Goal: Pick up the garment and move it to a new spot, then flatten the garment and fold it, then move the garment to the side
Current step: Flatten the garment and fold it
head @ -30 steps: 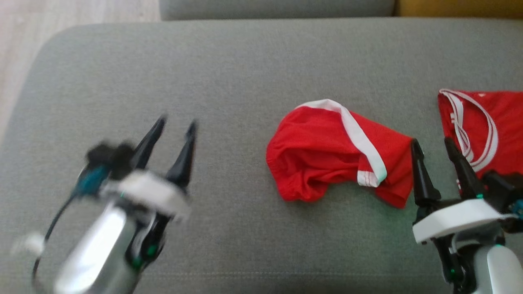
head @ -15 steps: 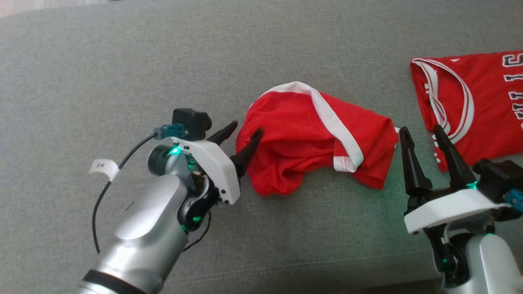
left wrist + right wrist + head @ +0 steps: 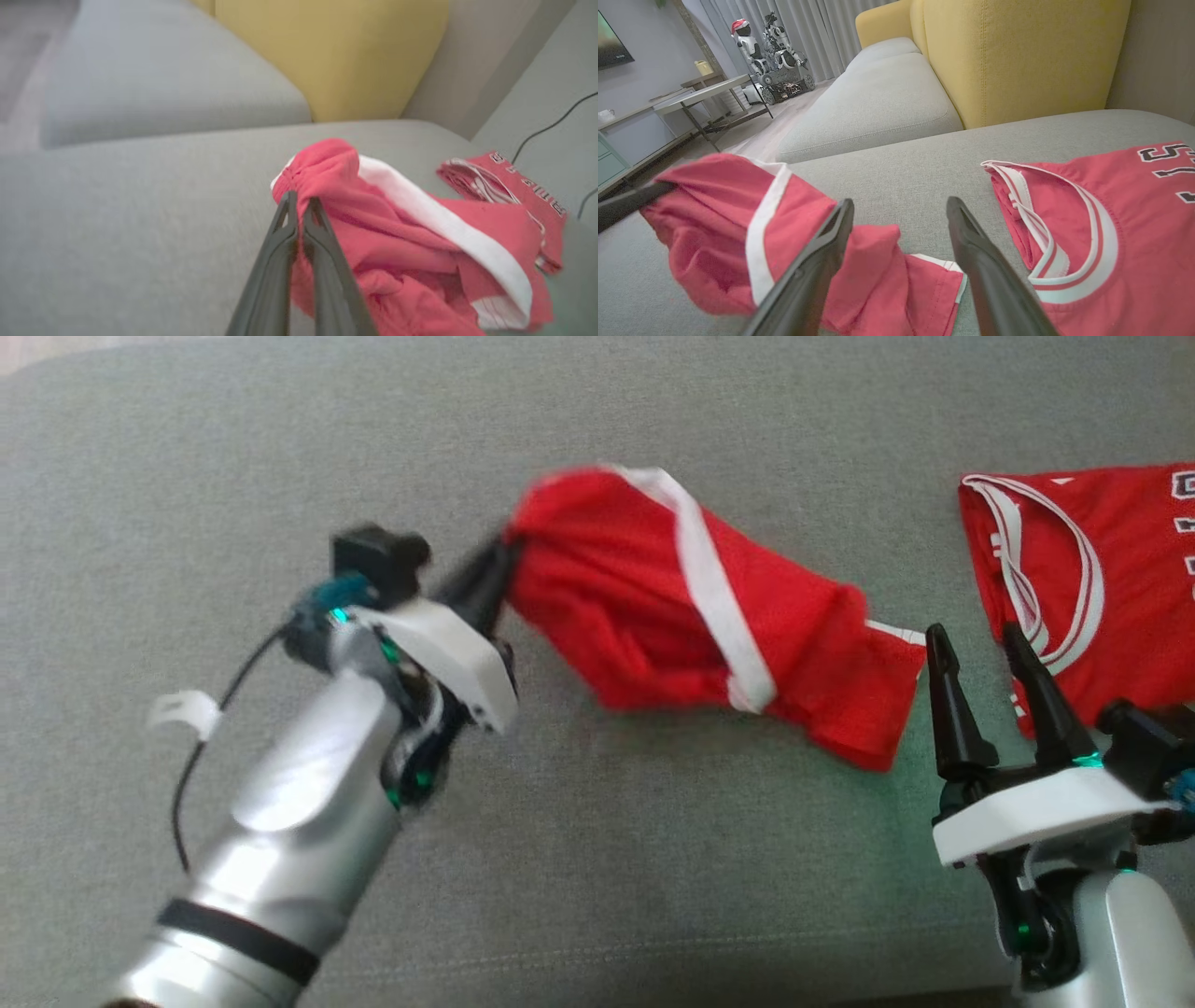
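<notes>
While the left hand (image 3: 299, 201) was pinched shut on the gathered edge of the red shorts (image 3: 691, 607), that end sat raised off the grey sofa cushion (image 3: 597, 859). The far leg lay on the cushion, just beside the spread, empty right hand (image 3: 973, 635). Best bet was to lift until the cloth cleared before carrying, steering away from the red jersey (image 3: 1102, 588).

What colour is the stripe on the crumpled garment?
White, on the red garment; clearest in head view.

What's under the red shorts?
The grey sofa cushion lies under the red shorts.
</notes>
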Available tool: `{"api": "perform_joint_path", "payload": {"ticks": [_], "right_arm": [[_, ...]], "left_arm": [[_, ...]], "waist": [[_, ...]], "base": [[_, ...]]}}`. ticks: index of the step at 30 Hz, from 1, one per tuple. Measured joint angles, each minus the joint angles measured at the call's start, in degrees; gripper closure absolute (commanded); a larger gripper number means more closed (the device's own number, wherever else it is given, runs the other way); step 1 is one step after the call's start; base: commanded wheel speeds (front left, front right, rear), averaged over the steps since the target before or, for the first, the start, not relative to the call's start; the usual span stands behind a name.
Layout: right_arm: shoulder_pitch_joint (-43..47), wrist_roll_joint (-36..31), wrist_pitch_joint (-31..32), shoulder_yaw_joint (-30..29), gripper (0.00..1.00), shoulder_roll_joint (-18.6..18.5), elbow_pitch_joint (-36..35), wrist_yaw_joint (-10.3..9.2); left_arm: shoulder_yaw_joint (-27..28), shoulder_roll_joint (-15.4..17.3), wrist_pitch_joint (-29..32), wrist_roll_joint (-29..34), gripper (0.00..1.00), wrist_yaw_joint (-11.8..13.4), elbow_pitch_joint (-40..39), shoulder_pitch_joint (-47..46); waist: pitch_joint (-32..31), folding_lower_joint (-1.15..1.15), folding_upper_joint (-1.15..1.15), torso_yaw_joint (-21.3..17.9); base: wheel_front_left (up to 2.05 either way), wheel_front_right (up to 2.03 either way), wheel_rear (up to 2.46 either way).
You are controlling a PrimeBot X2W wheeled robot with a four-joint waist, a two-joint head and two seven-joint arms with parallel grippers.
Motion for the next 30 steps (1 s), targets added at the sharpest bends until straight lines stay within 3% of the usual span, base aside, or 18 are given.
{"api": "perform_joint_path", "payload": {"ticks": [5, 11, 18, 25, 26, 28, 30], "right_arm": [[-0.1, 0.0, 0.0, -0.3, 0.0, 0.0, 0.2, 0.0], [0.0, 1.1, 0.2, -0.9, 0.0, 0.0, 0.4, 0.0], [0.2, 1.1, 1.1, -1.6, 0.0, 0.0, 0.3, 0.0], [0.2, 1.1, 1.9, -2.1, 0.0, 0.0, 0.0, 0.0], [0.2, 1.1, 2.0, -2.0, 0.0, 0.0, 0.0, 0.0], [0.2, 1.1, 2.1, -2.0, 0.0, 0.0, 0.0, 0.0], [0.2, 1.1, 2.1, -2.0, 0.0, 0.0, -0.1, 0.0]], "left_arm": [[0.9, 2.7, -5.3, 5.5, 1.0, 4.1, -4.4, -2.5], [0.2, 8.5, -6.4, 15.5, 1.0, 10.1, -14.0, 0.5], [-4.1, 10.4, -6.7, 17.8, 1.0, 9.4, -13.6, 17.3], [-4.8, 8.9, -6.7, 18.1, 1.0, 6.9, -9.6, 19.4], [-4.7, 8.4, -6.7, 18.1, 0.96, 6.8, -8.9, 19.5], [-3.5, 7.3, -6.7, 17.1, 0.0, 6.4, -8.1, 19.8], [-1.5, 6.3, -6.7, 15.4, 0.0, 5.9, -8.1, 20.1]], "waist": [[-0.7, 0.0, 0.0, 0.8], [-1.1, 0.0, 0.0, 1.5], [-0.9, 0.0, 0.0, 2.4], [-0.9, 0.0, 0.0, 3.2], [-1.0, 0.0, 0.0, 3.3], [-1.2, 0.0, 0.0, 3.4], [-1.6, 0.0, 0.0, 3.5]], "base": [[0.0, 0.0, 0.0], [0.0, 0.0, 0.0], [0.0, 0.0, 0.0], [0.0, 0.0, 0.0], [0.0, 0.0, 0.0], [0.0, 0.0, 0.0], [0.0, 0.0, 0.0]]}}
